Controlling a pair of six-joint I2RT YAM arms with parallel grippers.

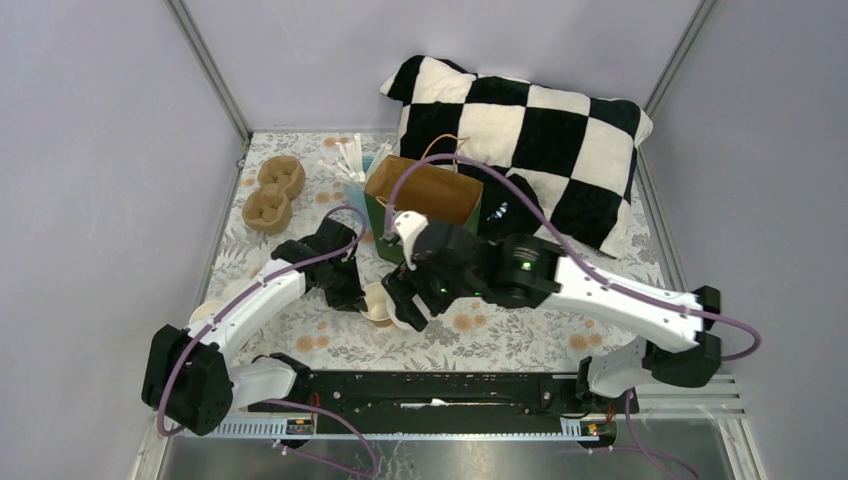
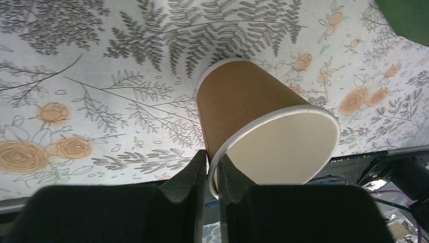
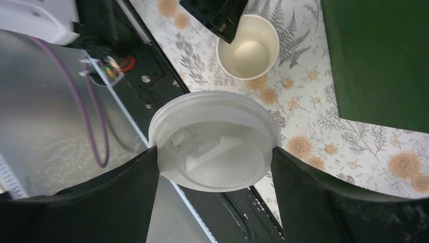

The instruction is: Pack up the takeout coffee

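A lidless brown paper cup (image 1: 378, 303) stands open and empty on the floral cloth, near the front middle. My left gripper (image 1: 352, 290) is shut on its rim (image 2: 213, 164), one finger inside and one outside the cup wall (image 2: 243, 106). My right gripper (image 1: 405, 305) is shut on a round off-white lid (image 3: 215, 147), held by its edges between both fingers, above the table's front edge and beside the cup (image 3: 248, 48). The lid is not on the cup. The green bag (image 1: 372, 215) stands open just behind both grippers.
A brown pulp two-hole carrier (image 1: 275, 193) lies at the back left, with white sticks (image 1: 350, 160) beside it. A checkered pillow (image 1: 520, 140) fills the back right. The bag's green side (image 3: 377, 61) is close to the right gripper. The black rail (image 1: 430, 385) runs along the front.
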